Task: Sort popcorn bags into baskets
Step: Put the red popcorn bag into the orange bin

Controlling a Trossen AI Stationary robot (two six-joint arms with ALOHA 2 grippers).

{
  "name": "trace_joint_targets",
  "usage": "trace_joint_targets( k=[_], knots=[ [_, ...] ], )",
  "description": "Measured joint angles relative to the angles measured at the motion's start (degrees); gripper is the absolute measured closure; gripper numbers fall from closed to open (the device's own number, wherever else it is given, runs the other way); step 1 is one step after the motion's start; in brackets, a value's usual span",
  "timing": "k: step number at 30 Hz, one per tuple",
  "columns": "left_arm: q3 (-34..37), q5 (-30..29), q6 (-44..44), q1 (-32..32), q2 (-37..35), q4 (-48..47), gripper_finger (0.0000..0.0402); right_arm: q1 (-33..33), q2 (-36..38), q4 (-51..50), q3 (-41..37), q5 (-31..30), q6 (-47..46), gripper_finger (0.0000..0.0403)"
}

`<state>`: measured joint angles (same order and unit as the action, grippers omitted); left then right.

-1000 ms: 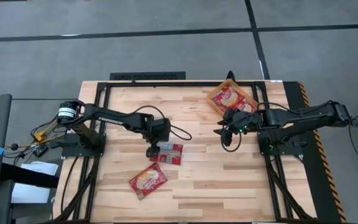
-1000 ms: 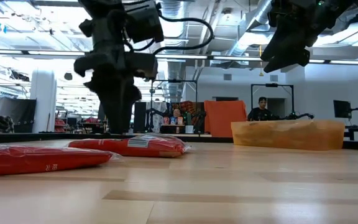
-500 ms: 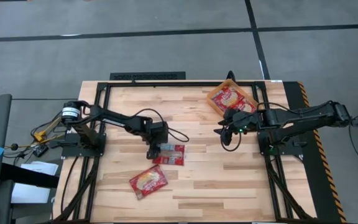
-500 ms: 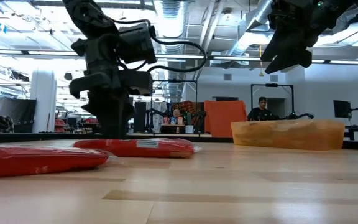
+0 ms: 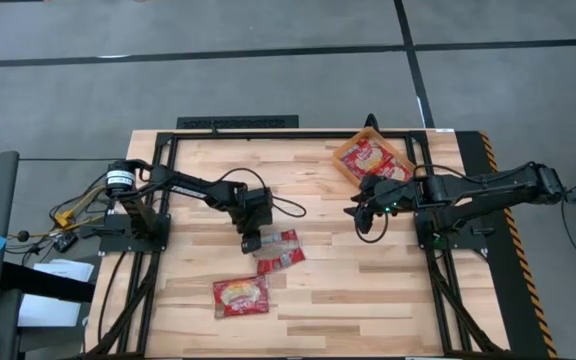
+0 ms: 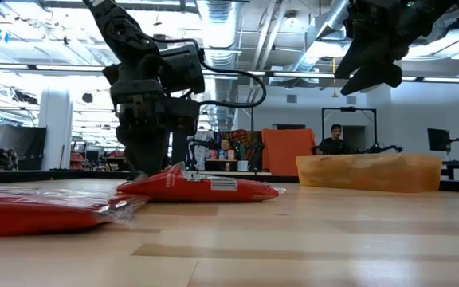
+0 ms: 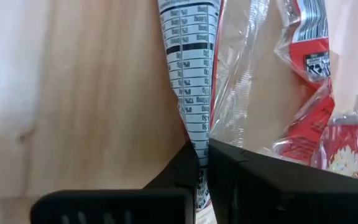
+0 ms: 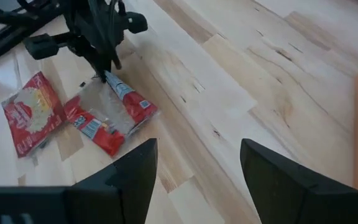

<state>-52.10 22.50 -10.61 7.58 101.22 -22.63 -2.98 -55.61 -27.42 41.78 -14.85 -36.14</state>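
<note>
The left claw (image 5: 251, 241) is down at the middle of the wooden surface (image 5: 318, 300), its fingers (image 7: 185, 171) pressed together on the raised edge of a popcorn bag (image 5: 277, 250). That bag lies just beside the claw, on the side toward the right arm, with its pinched corner lifted off the wood and the rest resting flat. A second popcorn bag (image 5: 240, 295) lies flat nearer the front edge, apart from the claw. The right claw (image 5: 360, 215) hangs above the surface next to the orange basket (image 5: 346, 152) at the far right; its fingers (image 8: 135, 171) are spread and hold nothing. The basket already has packets (image 5: 368, 155) inside
</note>
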Motion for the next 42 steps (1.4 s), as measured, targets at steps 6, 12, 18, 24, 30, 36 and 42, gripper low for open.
trace_joint_targets(
  k=[6,12,18,24,30,36,42],
  knots=[
    [-5.2,-0.5,-6.5,2.0,0.0,-0.4,0.0401,-0.1,0.0,5.2,-4.5,0.0,-12.2,0.0149],
    [-10.7,-0.9,-11.1,3.0,0.0,0.1,0.0401,-2.0,0.0,18.1,-11.4,-0.7,-23.7,0.0149],
    [-15.1,-0.7,-11.5,3.3,-0.2,0.3,0.0401,-4.0,0.0,20.7,-14.9,-4.2,-29.0,0.0149],
    [-19.5,-0.4,-10.7,3.3,-0.3,0.4,0.0401,-5.4,0.0,20.8,-15.8,-4.8,-27.7,0.0148],
    [-22.8,-0.5,-10.0,3.3,-0.3,0.3,0.0401,-5.2,0.0,23.2,-15.8,-4.6,-25.5,0.0148],
    [-25.6,-0.5,-10.0,3.3,-0.3,0.0,0.0401,-5.0,0.0,26.8,-15.8,-3.2,-22.4,0.0148],
    [-28.3,-0.7,-10.0,3.3,-0.4,-0.5,0.0401,-5.0,0.0,27.3,-15.8,-3.0,-20.9,0.0148]
  ],
)
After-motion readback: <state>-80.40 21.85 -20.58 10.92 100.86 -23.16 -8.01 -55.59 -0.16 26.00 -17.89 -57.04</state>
